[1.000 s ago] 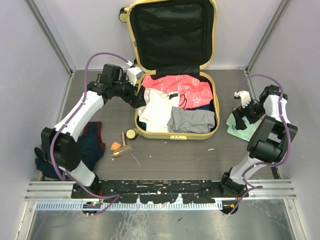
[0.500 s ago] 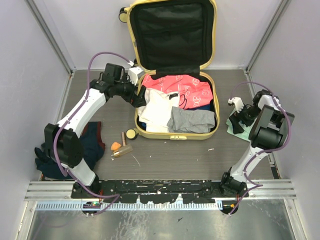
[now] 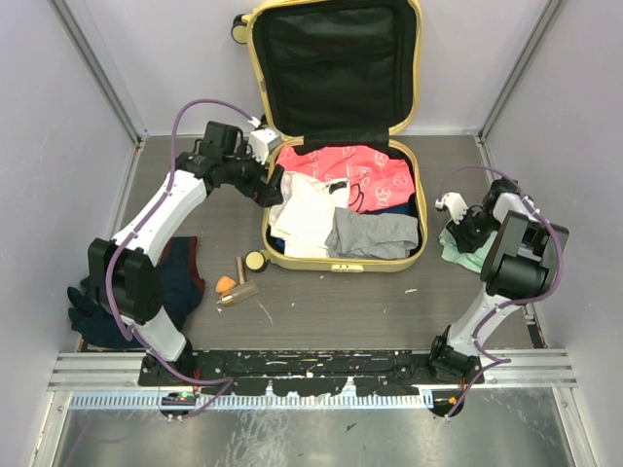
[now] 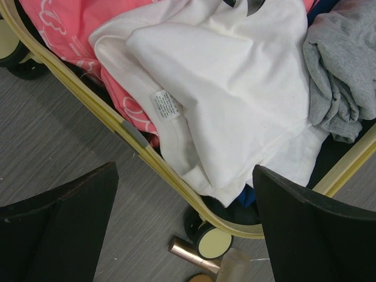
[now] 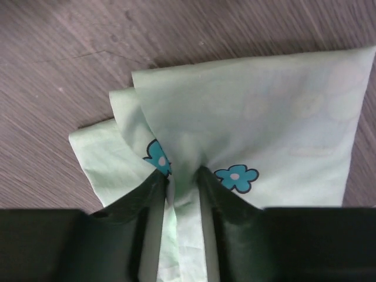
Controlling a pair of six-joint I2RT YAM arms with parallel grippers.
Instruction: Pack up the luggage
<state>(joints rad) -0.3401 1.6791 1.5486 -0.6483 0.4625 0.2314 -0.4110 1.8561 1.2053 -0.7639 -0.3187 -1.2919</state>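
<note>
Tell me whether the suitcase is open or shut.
Open. The luggage has its lid raised, black lining showing, and clothes lie exposed in the lower half.

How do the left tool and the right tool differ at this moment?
The left tool stands wide open and holds nothing; the right tool is pinched shut on a fold of the green floral cloth. The left tool hangs over the left rim of the luggage, above the white garment; the right tool is down at the table, outside the luggage to its right. Both have dark fingers.
</note>
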